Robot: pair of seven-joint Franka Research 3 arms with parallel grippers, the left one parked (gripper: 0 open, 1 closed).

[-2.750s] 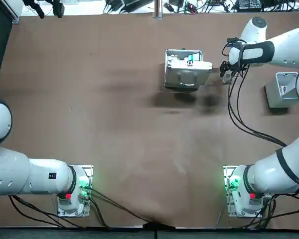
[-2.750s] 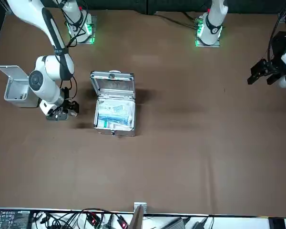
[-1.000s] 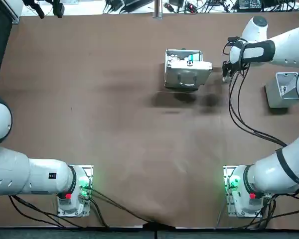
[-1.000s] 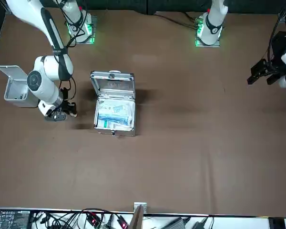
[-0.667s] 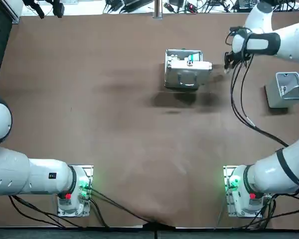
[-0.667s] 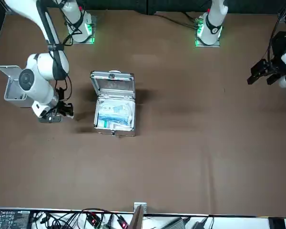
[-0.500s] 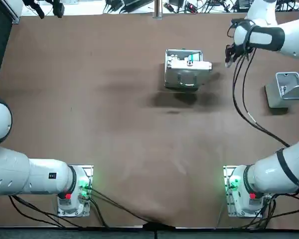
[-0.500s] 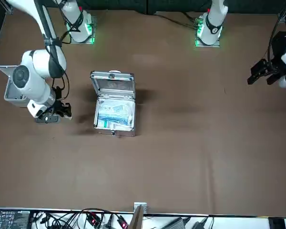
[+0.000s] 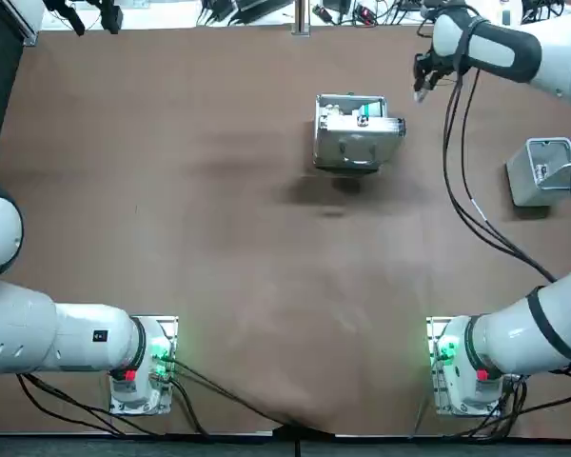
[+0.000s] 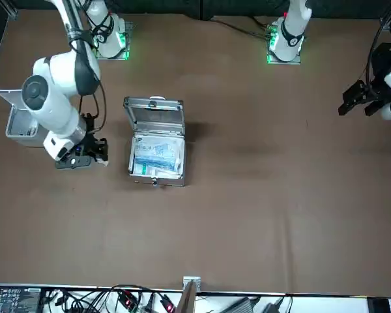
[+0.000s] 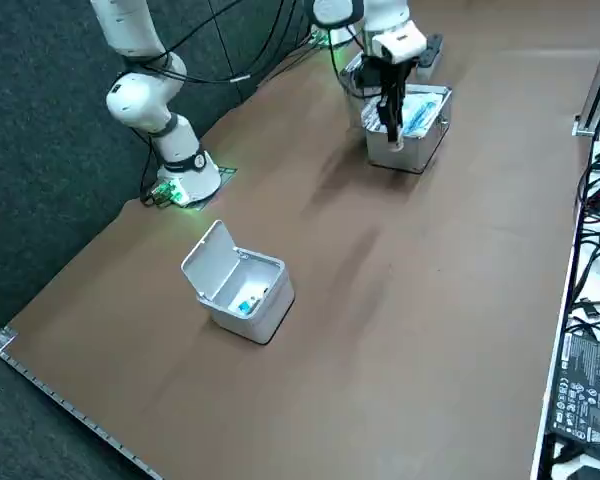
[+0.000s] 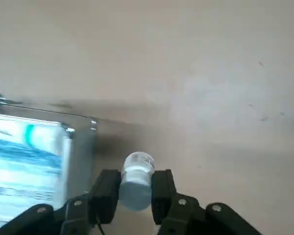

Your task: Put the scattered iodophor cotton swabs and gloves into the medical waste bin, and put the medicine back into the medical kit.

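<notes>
Claw: our claw (image 12: 136,185) is clamped on a small bottle (image 12: 136,182), its fingers (image 12: 107,192) parted only by the bottle's width. It hangs above the table (image 9: 219,190), near the far edge.
Bottle's place: it is off the table, pinched between the two pads, and touches nothing else.
Key relation: the kit (image 9: 355,143) lies to the robot's left of the claw and a little back towards the bases. In the wrist view the bottle sits over bare table just beside the kit's wall, not over its opening.
Long axis: the bottle runs along the fingers, with one rounded end standing out past the tips.
Nearer arm: the right arm already holds it, so we see no call for the other.
Kit: it is open with the lid raised on the bases' side, and blue-and-white packets (image 12: 24,161) fill the tray.
Bottle's look: it is small, with a pale, slightly bluish body and a whiter rounded end. We cannot read any label.
Next move, as we judge it: carry the bottle sideways to the robot's left until it is over the tray, then lower it and release.
Risk: the near wall of the kit stands between bottle and tray, so we would keep height until past it.
Bin (image 9: 525,187): it stands well apart on the robot's right with its lid up, and plays no part in this step.
</notes>
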